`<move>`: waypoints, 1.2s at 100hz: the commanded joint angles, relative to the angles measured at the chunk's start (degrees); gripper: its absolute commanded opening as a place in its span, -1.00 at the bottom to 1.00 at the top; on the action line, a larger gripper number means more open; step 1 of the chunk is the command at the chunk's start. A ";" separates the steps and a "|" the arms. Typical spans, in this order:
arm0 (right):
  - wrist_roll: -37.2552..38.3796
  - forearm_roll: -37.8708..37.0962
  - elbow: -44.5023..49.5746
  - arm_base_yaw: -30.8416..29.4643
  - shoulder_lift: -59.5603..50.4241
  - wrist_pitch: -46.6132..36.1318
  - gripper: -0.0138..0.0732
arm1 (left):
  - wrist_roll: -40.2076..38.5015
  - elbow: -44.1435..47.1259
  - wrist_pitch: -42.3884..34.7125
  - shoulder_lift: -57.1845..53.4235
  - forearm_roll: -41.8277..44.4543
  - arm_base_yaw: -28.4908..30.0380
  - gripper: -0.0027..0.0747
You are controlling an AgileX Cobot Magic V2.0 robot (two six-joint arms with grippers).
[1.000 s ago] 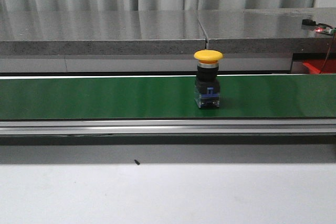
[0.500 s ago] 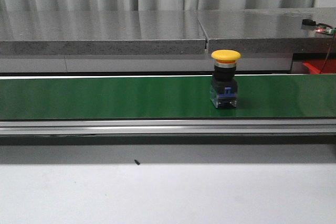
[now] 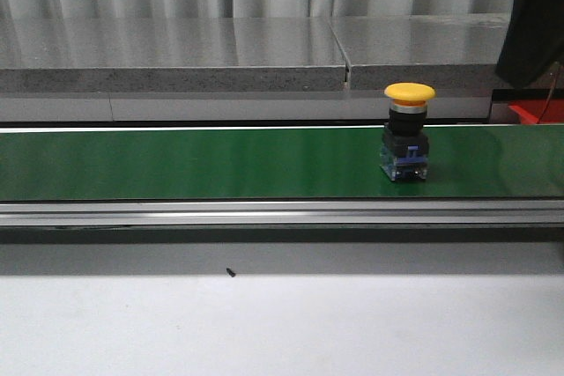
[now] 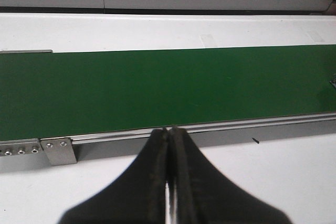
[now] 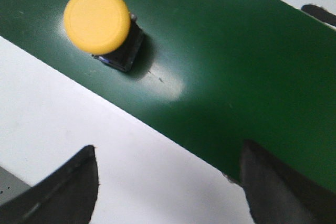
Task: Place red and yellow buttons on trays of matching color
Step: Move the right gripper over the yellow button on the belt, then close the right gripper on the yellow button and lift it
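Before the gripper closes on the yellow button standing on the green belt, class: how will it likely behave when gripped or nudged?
The yellow button looks rigid, so it probably won't deform. Its wide cap sits above a narrower body, so a sideways nudge high up may tip it. The smooth green belt might let it slide rather than resist. The right gripper is open, higher up and off to the right of it.

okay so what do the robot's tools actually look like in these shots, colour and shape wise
Both are black. The left tool has two broad fingers that taper from a wide base to narrow tips, with matte, slightly textured surfaces. The right tool shows two dark, rounded, blurry finger ends. In the front view only a black bulk of the right arm enters at the upper right. No cables or markings are visible.
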 commanded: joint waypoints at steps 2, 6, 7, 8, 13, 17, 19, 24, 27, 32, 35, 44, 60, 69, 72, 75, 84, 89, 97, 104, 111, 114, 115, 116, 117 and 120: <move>-0.84 1.79 -1.11 0.99 0.55 -3.96 0.61 | -0.31 -1.61 -3.77 0.26 -0.97 -0.43 -0.98; -0.84 2.47 -1.11 1.24 1.63 -4.62 0.61 | -0.31 -1.61 -3.77 0.26 -0.97 -0.43 -0.98; -0.84 2.61 -1.11 1.24 1.83 -4.62 0.61 | -0.31 -1.61 -3.77 0.26 -0.97 -0.43 -0.98; -0.84 2.68 -1.11 1.30 2.01 -4.82 0.61 | -0.31 -1.61 -3.77 0.26 -0.97 -0.43 -0.98; -0.84 2.89 -1.17 1.62 3.25 -5.44 0.61 | -0.31 -1.61 -3.77 0.26 -0.97 -0.43 -0.98; -0.84 3.15 -1.17 1.68 4.37 -6.20 0.61 | -0.31 -1.61 -3.77 0.26 -0.97 -0.43 -0.98; -0.84 3.23 -1.17 1.68 4.66 -6.44 0.61 | -0.31 -1.61 -3.77 0.26 -0.97 -0.43 -0.98; -0.84 3.65 -1.17 1.88 5.70 -7.30 0.61 | -0.31 -1.61 -3.77 0.26 -0.97 -0.43 -0.98; -0.84 3.65 -1.17 2.03 6.12 -7.80 0.61 | -0.31 -1.61 -3.77 0.26 -0.97 -0.43 -0.98; -0.84 3.78 -1.17 2.23 6.70 -8.48 0.61 | -0.31 -1.61 -3.77 0.26 -0.97 -0.43 -0.98; -0.84 3.79 -1.17 2.23 6.99 -8.92 0.61 | -0.31 -1.61 -3.77 0.26 -0.97 -0.43 -0.98; -0.84 4.49 -1.17 2.23 7.82 -10.20 0.61 | -0.31 -1.61 -3.77 0.26 -0.97 -0.43 -0.98; -0.84 5.72 -1.23 2.23 9.61 -13.48 0.61 | -0.31 -1.61 -3.77 0.26 -0.97 -0.43 -0.98; -0.84 6.19 -1.23 2.23 10.00 -15.02 0.60 | -0.31 -1.61 -3.77 0.26 -0.97 -0.43 -0.98; -0.84 6.19 -1.23 2.23 10.00 -15.31 0.58 | -0.31 -1.61 -3.77 0.26 -0.97 -0.43 -0.98; -0.84 6.19 -1.23 2.23 10.00 -15.68 0.53 | -0.31 -1.61 -3.77 0.26 -0.97 -0.43 -0.98; -0.79 6.19 -1.23 2.23 10.00 -16.42 0.28 | -0.31 -1.61 -3.77 0.26 -0.97 -0.43 -0.98; -0.79 6.19 -1.23 2.23 10.00 -16.57 0.09 | -0.31 -1.61 -3.77 0.26 -0.97 -0.43 -0.98; -0.79 6.19 -1.23 2.23 10.00 -16.64 -0.19 | -0.31 -1.61 -3.77 0.26 -0.97 -0.43 -0.98; -0.79 6.19 -1.23 2.23 10.00 -16.64 -0.38 | -0.31 -1.61 -3.77 0.26 -0.97 -0.43 -0.98; -0.79 6.19 -1.23 2.23 9.92 -16.59 -0.44 | -0.31 -1.61 -3.77 0.26 -0.97 -0.43 -0.98; -0.79 6.19 -1.23 2.23 9.84 -16.53 -0.44 | -0.31 -1.61 -3.77 0.26 -0.97 -0.43 -0.98; -0.79 6.19 -1.23 2.23 9.77 -16.53 -0.44 | -0.31 -1.61 -3.77 0.26 -0.97 -0.43 -0.98; -0.79 6.19 -1.23 2.23 9.76 -16.53 -0.43 | -0.31 -1.61 -3.77 0.26 -0.97 -0.43 -0.98; -0.79 6.19 -1.23 2.23 9.69 -16.53 -0.44 | -0.31 -1.61 -3.77 0.26 -0.97 -0.43 -0.98; -0.79 6.19 -1.23 2.23 9.39 -16.48 -0.44 | -0.31 -1.61 -3.77 0.26 -0.97 -0.43 -0.98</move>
